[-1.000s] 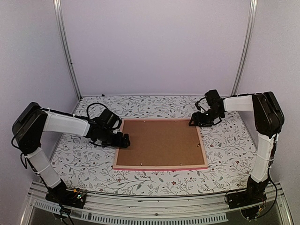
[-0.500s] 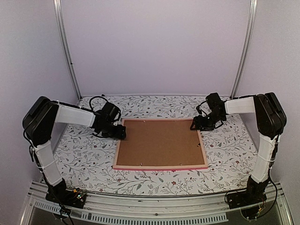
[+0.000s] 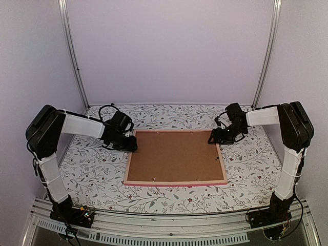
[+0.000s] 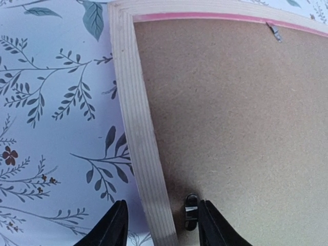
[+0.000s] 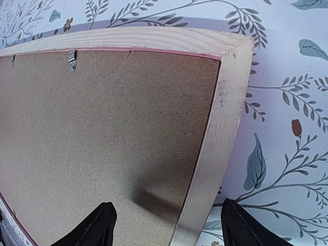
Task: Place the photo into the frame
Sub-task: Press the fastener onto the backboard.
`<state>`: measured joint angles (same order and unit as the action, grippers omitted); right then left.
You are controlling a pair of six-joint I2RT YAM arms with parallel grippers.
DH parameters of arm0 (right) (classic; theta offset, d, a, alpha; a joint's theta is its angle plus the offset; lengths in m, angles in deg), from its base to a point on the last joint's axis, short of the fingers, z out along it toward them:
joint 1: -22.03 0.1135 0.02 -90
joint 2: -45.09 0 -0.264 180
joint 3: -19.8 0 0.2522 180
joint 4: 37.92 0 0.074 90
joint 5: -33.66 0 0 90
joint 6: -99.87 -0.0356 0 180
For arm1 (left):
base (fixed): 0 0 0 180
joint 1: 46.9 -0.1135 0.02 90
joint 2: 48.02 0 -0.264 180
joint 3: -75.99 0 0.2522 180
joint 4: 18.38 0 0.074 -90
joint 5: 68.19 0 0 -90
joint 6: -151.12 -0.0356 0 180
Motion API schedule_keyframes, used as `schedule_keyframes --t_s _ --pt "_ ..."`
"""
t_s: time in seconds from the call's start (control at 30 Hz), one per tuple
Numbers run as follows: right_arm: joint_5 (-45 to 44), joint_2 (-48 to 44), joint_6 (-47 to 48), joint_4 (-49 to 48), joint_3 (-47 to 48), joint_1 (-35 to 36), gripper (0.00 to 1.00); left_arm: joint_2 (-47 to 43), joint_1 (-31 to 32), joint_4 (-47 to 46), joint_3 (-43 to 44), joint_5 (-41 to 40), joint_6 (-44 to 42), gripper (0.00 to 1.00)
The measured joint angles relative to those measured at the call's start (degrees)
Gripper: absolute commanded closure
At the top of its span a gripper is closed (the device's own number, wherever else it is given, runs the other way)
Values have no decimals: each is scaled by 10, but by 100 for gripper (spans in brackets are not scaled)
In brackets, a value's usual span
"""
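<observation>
The frame (image 3: 174, 182) lies face down in the middle of the table, with a brown backing board (image 3: 174, 156) filling it. The photo is hidden. My left gripper (image 3: 132, 145) sits low at the frame's far-left corner. In the left wrist view its jaws (image 4: 162, 215) straddle the pale wooden left rail (image 4: 136, 118), open, with a small black clip (image 4: 190, 210) just inside the right finger. My right gripper (image 3: 215, 137) is at the far-right corner. It (image 5: 168, 205) stands wide open across the right rail (image 5: 225, 113), over the board (image 5: 113, 128).
A floral cloth (image 3: 92, 169) covers the table around the frame. Small metal tabs (image 4: 275, 32) (image 5: 72, 59) sit along the far rail. White walls and two metal posts (image 3: 72, 56) close the back; a metal rail (image 3: 169, 225) runs along the near edge.
My left gripper has moved up along the left rail to the far-left corner and its jaws have narrowed. The right gripper and the frame have hardly moved.
</observation>
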<state>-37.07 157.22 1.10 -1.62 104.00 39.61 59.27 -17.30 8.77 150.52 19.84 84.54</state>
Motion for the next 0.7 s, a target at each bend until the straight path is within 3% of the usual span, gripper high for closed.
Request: schedule_keyframes --t_s 0.43,0.7 --pt "8 -5 0 -12 -11 0 26 -13 -16 -89 -56 66 32 70" --pt "9 -7 -2 -13 -13 0 26 -19 -34 -129 -81 110 43 74"
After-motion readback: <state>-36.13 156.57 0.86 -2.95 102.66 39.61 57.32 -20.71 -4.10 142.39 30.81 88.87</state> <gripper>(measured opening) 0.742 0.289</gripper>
